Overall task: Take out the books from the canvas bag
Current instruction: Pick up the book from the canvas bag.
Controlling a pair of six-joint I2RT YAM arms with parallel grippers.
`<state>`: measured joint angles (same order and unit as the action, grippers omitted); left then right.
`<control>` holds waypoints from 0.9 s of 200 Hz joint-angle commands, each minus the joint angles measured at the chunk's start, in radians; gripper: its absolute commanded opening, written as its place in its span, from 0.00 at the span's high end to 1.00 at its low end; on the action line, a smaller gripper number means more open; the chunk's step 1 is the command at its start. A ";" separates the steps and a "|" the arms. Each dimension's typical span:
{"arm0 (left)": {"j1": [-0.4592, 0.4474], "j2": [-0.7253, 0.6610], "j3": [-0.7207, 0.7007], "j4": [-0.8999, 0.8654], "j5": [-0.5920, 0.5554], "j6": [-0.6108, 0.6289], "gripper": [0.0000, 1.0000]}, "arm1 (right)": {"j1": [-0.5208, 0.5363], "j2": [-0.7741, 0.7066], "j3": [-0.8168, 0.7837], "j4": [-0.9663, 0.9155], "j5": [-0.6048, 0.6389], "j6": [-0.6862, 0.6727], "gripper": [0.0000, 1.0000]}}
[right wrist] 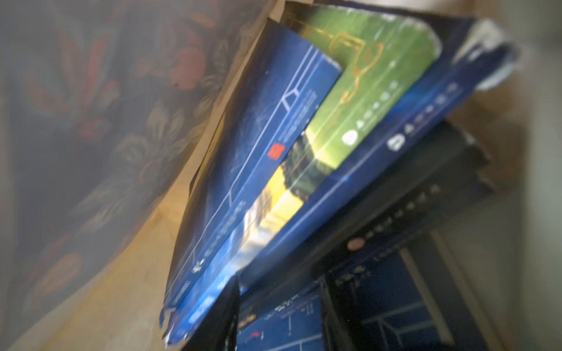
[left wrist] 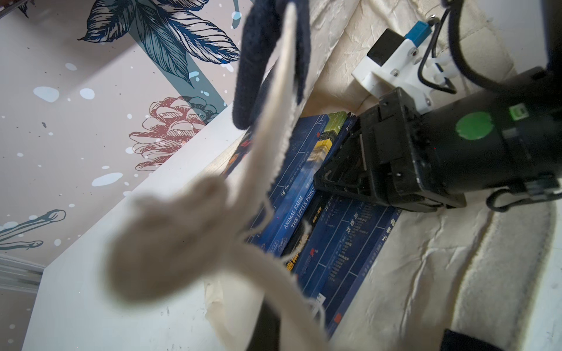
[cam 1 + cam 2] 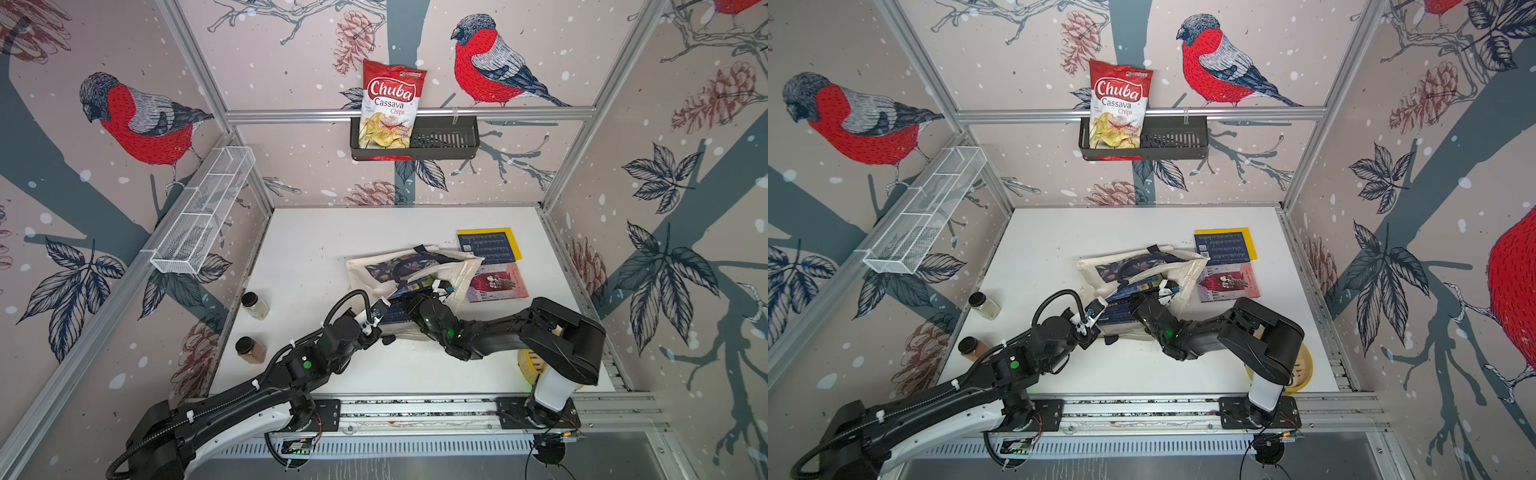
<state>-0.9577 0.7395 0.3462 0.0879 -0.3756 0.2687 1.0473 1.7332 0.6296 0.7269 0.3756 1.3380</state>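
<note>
Left wall: white wire-mesh trough rack [image 3: 203, 216]. Below it on the white counter [image 3: 316, 257] are a pale-filled clear jar [image 3: 257, 306] and a brown-filled clear jar [image 3: 251, 351], both black-lidded and set apart.

Left pincer [image 3: 384, 307]: clamped fully on the near-left rim of the cream canvas bag [image 3: 461, 272], holding that cloth edge up. In the left wrist view the frayed woven rim [image 2: 273, 136] and a navy webbing strap [image 2: 258, 60] hang close and blurred.

The bag lies mid-counter, soft and creased, floral print up, mouth turned toward the arms. Its upper layer is folded back, so its long axis is hard to judge.

Inside the mouth is a stack of thin paperback books [image 3: 395, 318], lying flat and fanned. Their long axes run roughly left to right, along the mouth. Covers are glossy, mostly navy with fine white ruled lines [image 2: 343, 243]; one is green and yellow [image 1: 365, 76].

Right pincer [image 2: 337, 179]: reaching into the mouth, tips at the stack's edge. The jaws look partly apart; whether they grip a book, cannot tell.

Right of the bag, flat on the counter: a navy paperback [image 3: 486, 247] overlapping a yellow paperback [image 3: 515, 245]. Nearer the arms, a red-covered paperback [image 3: 498, 284] lies just beside the bag.

Under the right arm is a yellow slotted disc [image 3: 530, 365], partly hidden.
</note>
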 commanded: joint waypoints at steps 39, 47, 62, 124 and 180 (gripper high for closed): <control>-0.003 -0.001 0.002 0.111 0.054 0.017 1.00 | -0.034 -0.022 0.046 0.017 -0.007 -0.018 0.61; -0.003 0.000 0.001 0.113 0.056 0.017 1.00 | -0.043 -0.030 0.054 0.014 -0.026 -0.024 0.59; -0.003 0.004 0.003 0.111 0.059 0.017 1.00 | -0.044 -0.047 0.080 -0.014 -0.023 -0.043 0.58; -0.003 0.000 0.003 0.110 0.064 0.017 1.00 | -0.053 -0.090 0.086 -0.009 -0.013 -0.074 0.58; -0.002 0.000 0.005 0.106 0.062 0.015 1.00 | -0.084 -0.031 0.102 -0.016 -0.079 -0.045 0.67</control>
<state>-0.9577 0.7460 0.3462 0.0925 -0.3565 0.2687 0.9668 1.6886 0.7212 0.6441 0.3119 1.2865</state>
